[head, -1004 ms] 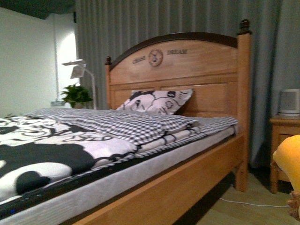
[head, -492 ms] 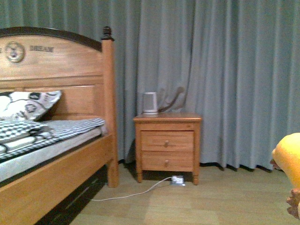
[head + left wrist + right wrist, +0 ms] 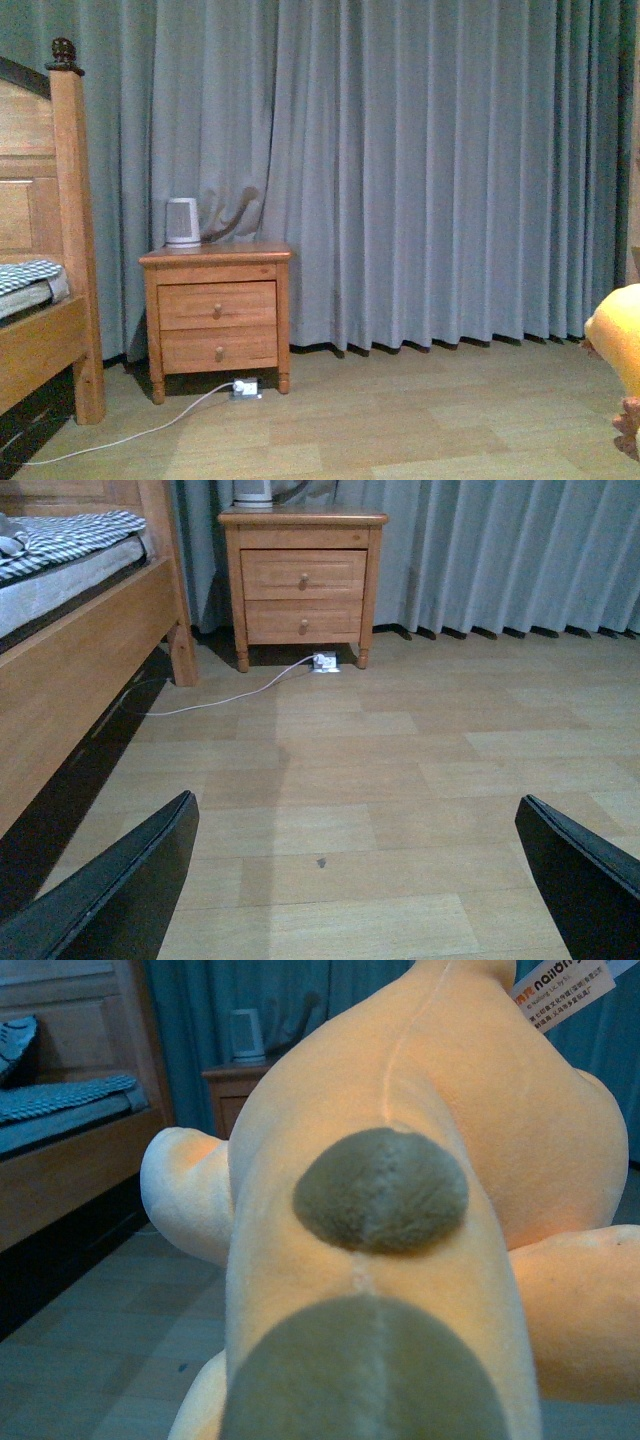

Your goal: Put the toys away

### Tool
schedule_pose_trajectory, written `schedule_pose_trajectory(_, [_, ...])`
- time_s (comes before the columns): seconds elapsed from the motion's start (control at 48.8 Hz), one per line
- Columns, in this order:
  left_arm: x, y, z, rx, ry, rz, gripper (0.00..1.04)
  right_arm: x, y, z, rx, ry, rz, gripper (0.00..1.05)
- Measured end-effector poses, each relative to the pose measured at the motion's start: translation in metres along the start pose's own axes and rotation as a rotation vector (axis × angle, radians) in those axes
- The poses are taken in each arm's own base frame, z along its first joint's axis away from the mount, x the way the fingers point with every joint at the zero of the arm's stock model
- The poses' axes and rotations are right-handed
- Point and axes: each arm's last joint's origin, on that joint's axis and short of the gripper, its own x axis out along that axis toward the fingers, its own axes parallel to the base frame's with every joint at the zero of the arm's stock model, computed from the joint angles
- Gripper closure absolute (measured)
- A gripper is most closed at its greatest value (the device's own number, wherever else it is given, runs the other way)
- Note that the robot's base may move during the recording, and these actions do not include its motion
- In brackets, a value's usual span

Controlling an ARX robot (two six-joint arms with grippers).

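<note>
The plush (image 3: 430, 1160) is soft orange-yellow pile with grey-brown oval patches along a seam. It sits well right of the wooden nightstand (image 3: 217, 310), long axis running away from the right wrist camera. Its white tag (image 3: 565, 990) is cut off and only partly readable. The left gripper (image 3: 355, 810) gapes wide and empty; the right one's grip cannot be told.

The front view looks level across the floor (image 3: 420, 420) at the curtain (image 3: 430, 170) from well back, with the nightstand (image 3: 217, 310) left of centre and the bed (image 3: 40, 330) at its left edge. The left wrist view looks forward and down over the same floor, past the wide-spread left tool (image 3: 355, 802), to that nightstand and bed. The right wrist view sits hard against the plush toy (image 3: 400, 1220), which nearly fills it, with nightstand and bed behind.
</note>
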Motion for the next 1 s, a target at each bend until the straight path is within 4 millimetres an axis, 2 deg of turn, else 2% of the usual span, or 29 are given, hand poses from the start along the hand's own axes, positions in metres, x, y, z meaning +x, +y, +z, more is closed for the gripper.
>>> schedule_pose_trajectory(1.004, [0.0, 0.0, 0.0, 0.0, 0.0, -0.001, 0.06, 0.0, 0.0, 0.0, 0.0, 0.0, -0.001, 0.93])
